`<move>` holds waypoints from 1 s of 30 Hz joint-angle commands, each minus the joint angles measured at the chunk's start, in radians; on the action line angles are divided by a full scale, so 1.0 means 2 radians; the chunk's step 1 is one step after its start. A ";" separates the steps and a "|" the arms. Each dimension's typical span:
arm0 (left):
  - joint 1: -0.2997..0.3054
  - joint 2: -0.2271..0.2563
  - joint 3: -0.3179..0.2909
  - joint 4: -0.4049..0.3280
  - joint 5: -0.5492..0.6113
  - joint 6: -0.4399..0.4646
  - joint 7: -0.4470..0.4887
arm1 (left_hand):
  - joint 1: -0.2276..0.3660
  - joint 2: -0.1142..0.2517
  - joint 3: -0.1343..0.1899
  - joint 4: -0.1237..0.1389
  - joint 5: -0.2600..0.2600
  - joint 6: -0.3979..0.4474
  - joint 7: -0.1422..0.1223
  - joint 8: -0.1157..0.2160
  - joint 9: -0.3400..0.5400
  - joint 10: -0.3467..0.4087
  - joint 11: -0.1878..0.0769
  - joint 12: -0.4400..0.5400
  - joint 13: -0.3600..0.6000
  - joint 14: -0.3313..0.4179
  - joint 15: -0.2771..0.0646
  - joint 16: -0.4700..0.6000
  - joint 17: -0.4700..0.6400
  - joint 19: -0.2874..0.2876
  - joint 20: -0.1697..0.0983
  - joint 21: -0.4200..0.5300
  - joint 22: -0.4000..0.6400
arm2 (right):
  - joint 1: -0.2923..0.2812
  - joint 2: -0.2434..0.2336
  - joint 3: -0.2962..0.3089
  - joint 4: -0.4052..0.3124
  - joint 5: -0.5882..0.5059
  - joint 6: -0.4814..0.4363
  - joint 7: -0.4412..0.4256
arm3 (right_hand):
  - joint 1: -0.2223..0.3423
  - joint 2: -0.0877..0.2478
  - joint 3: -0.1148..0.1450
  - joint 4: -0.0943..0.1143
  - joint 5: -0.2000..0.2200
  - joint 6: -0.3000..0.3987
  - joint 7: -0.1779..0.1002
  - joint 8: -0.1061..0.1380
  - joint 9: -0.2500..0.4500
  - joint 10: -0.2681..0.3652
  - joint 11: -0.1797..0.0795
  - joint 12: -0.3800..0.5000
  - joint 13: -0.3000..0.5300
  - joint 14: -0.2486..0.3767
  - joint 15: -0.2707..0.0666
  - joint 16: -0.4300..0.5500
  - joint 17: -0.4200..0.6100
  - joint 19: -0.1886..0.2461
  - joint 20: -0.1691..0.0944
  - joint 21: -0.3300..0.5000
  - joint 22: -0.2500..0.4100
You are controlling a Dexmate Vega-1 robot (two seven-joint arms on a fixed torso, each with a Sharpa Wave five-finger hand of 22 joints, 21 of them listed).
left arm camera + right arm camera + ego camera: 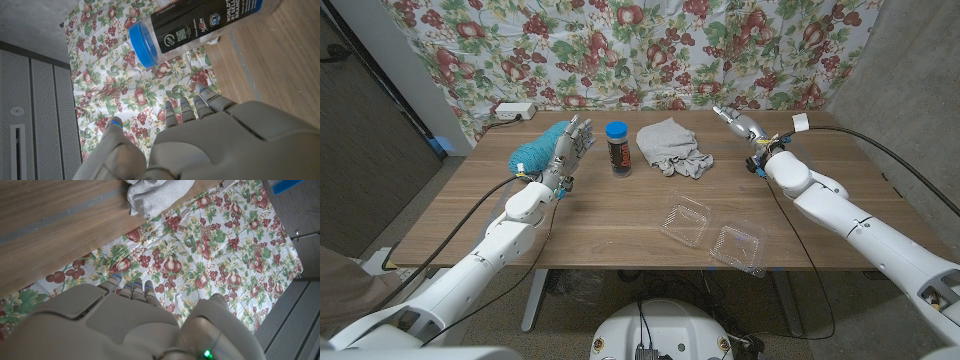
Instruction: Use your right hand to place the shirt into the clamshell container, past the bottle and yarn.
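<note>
The grey shirt (674,147) lay crumpled on the wooden table (600,235) in the upper middle of the head view, just right of the bottle (617,147), a dark one with a blue lid standing upright. Left of the bottle, the teal yarn (537,148) sat near the table's far edge. The clear clamshell container (715,236) lay open toward the lower right of the table, its two halves spread side by side, well apart from the shirt. The right hand (741,123) hung in the upper right of the frame, beside the shirt but not touching it, fingers stretched out and holding nothing; in the right wrist view a corner of the shirt (155,193) showed beyond the fingertips. The left hand (570,145) stood between the yarn and the bottle, fingers apart and pointing forward, empty too; its wrist view showed the bottle (200,25) close ahead. A fruit-patterned cloth (640,50) hung behind the table.
</note>
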 commanded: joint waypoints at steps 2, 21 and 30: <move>0.006 0.001 -0.002 -0.007 0.006 -0.003 0.012 | 0.000 0.003 0.000 -0.002 0.002 0.004 0.000 -0.001 0.003 0.003 -0.002 0.001 0.001 0.001 -0.029 0.003 0.002 0.004 -0.015 0.002 0.003 | 0.016 -0.017 -0.014 -0.010 -0.050 -0.016 0.010 | 0.008 0.003 0.000 -0.005 0.004 0.002 -0.001 0.001 0.001 -0.002 0.004 0.001 0.001 -0.004 0.001 0.000 0.002 -0.004 -0.001 0.000 0.001; 0.008 -0.004 0.002 -0.011 0.008 -0.002 0.016 | 0.000 0.004 -0.001 -0.003 0.002 0.005 0.000 -0.001 0.003 0.005 -0.001 0.001 0.001 0.001 -0.029 0.003 0.002 0.004 -0.015 0.002 0.003 | 0.056 -0.031 -0.038 -0.001 -0.118 -0.017 0.044 | 0.038 0.005 0.009 -0.024 0.018 -0.017 0.006 -0.004 0.001 -0.007 0.003 0.001 0.001 -0.002 0.010 0.002 0.001 0.012 -0.010 0.006 0.001; 0.006 -0.006 0.004 -0.011 0.009 0.000 0.015 | -0.001 0.004 -0.001 -0.003 0.002 0.006 0.001 -0.001 0.003 0.005 -0.001 0.001 0.001 0.001 -0.029 0.003 0.002 0.004 -0.015 0.002 0.003 | 0.075 -0.027 -0.051 0.012 -0.141 -0.006 0.059 | 0.039 0.006 0.009 -0.025 0.019 -0.014 0.005 -0.003 0.001 -0.007 0.004 0.002 0.001 -0.004 0.011 0.001 0.001 0.006 -0.008 0.003 0.001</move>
